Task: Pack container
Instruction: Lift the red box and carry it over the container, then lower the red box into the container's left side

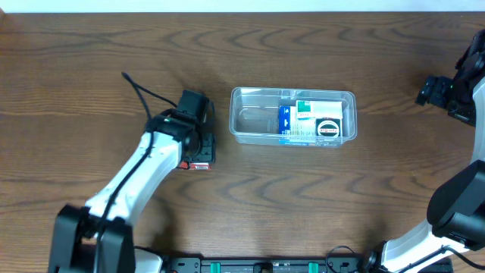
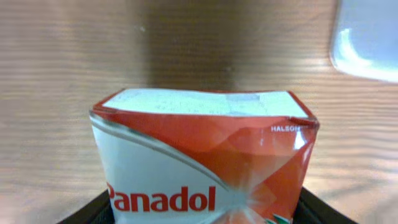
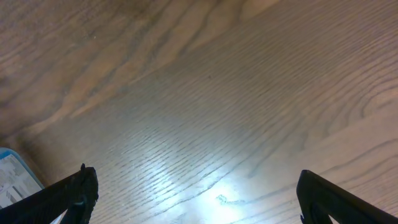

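The container is a clear shallow tub at the table's middle; its corner shows in the left wrist view. Inside its right half lie a blue box, a green and white box and a dark box with a white round mark. My left gripper is shut on a red and white Panadol box, left of the container; the box's red edge shows overhead. My right gripper is open and empty over bare wood at the far right.
The wooden table spreads around the container. The left arm's black cable loops behind its wrist. A corner of the container shows at the left of the right wrist view.
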